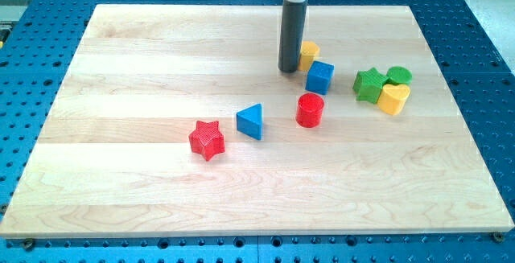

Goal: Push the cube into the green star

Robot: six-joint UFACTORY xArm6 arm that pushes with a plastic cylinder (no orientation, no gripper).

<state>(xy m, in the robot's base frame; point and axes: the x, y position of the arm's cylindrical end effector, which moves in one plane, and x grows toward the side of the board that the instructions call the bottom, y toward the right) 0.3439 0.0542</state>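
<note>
My tip (289, 70) ends a straight, smooth, dark grey rod; above it sits a wider black collar.

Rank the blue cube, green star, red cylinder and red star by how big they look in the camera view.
1. red star, widest, though nearest the view's bottom, which may flatter it.
2-4. green star, red cylinder and blue cube look too alike to rank.
My tip is just left of the cube.
</note>
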